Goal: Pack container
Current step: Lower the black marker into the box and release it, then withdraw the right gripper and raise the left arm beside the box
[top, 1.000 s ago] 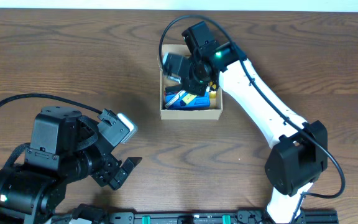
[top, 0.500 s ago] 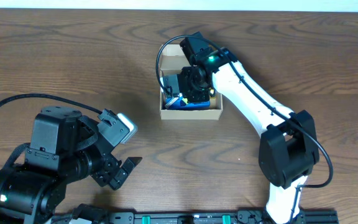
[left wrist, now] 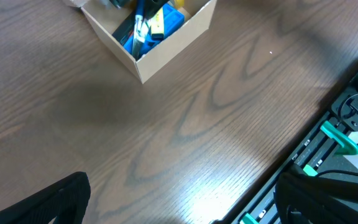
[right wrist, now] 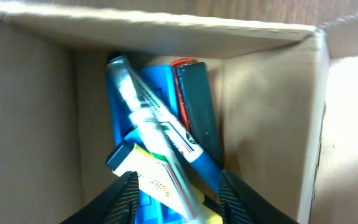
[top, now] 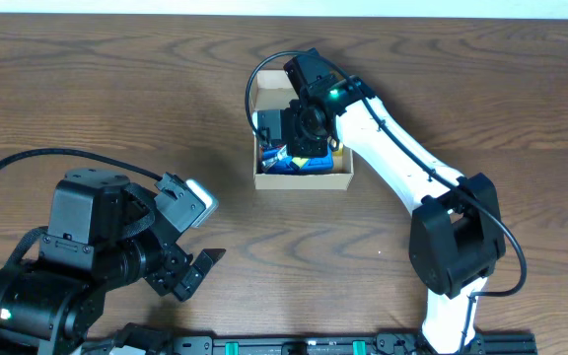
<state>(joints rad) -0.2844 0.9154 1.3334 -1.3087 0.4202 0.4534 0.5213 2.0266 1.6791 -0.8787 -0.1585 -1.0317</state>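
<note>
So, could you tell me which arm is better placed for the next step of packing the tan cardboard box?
Right. The right gripper hangs open inside the tan cardboard box, over the blue and clear pens; the left gripper sits well away.

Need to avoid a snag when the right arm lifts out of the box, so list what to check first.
1. Right gripper open: ok, jaws stand apart.
2. Clear pen free of the jaws: cannot tell; it runs between them.
3. Clear pen and blue pen inside the container: ok.
4. Container flat on the table: ok.
5. Left gripper open and away from the container: ok.
</note>
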